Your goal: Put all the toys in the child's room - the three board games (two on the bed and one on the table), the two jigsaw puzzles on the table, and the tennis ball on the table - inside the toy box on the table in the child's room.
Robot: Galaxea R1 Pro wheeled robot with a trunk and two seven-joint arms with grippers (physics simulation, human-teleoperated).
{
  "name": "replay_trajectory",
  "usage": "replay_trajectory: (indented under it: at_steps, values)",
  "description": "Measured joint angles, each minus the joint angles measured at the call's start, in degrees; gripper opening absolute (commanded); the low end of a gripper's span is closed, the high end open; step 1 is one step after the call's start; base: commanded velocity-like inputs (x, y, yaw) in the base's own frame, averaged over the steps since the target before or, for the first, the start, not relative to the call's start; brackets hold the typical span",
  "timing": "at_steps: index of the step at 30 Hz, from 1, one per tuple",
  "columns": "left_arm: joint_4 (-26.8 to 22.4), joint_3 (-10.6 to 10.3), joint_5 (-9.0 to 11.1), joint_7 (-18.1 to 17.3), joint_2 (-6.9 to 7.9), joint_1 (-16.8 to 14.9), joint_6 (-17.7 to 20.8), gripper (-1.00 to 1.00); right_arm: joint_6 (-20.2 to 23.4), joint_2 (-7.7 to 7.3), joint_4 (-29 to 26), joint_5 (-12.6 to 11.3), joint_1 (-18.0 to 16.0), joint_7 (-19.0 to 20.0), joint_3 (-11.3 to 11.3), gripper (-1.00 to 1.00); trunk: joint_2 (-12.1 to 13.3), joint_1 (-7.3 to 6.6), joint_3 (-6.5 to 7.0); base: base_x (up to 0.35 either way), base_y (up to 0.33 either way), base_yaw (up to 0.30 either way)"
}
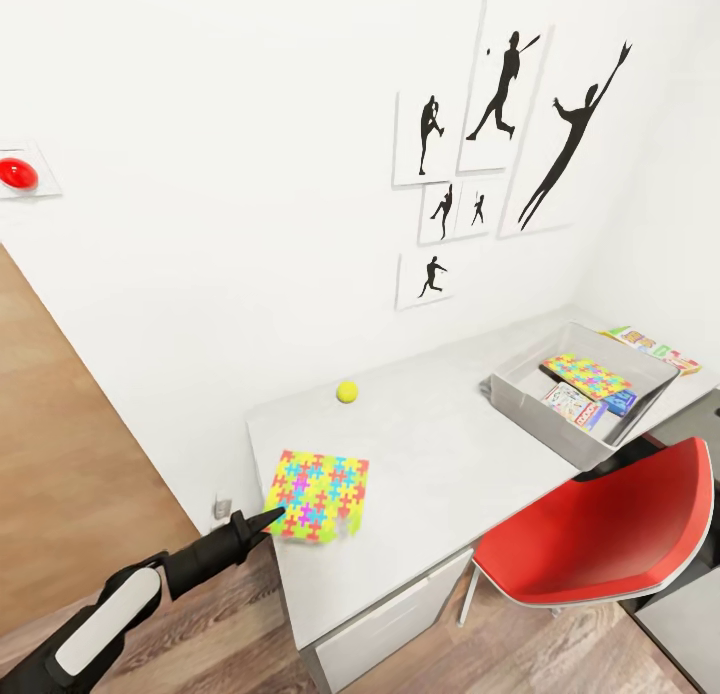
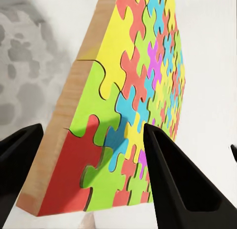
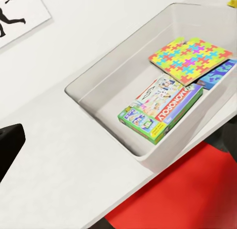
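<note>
A multicoloured jigsaw puzzle is held up over the table's left edge. My left gripper holds it by its near edge, and in the left wrist view its fingers straddle the puzzle's corner. The tennis ball rests by the wall. The grey toy box holds a second jigsaw, the Monopoly game and a blue game. A third board game lies behind the box. In the right wrist view, one dark finger hangs over the table beside the toy box.
A red chair stands against the table's front edge, below the toy box. White cabinet fronts sit under the desk. Black silhouette pictures hang on the wall. Wooden floor lies to the left.
</note>
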Motion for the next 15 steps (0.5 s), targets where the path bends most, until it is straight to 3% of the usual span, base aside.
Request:
replay_trajectory:
  at_steps: [6,15]
  values:
    - [-4.2,0.1,0.1,0.1,0.05,0.0,0.1,-1.0,0.0,-0.47,0.0,0.0,0.0,0.0,-0.2,1.0,0.0,0.0,0.0,0.0,0.0,0.0]
    - [-15.3,0.3,0.1,0.3,0.18,0.0,0.3,-1.0,-0.1,-4.07,0.0,0.0,0.0,0.0,-0.4,1.0,0.0,0.0,0.0,0.0,0.0,0.0]
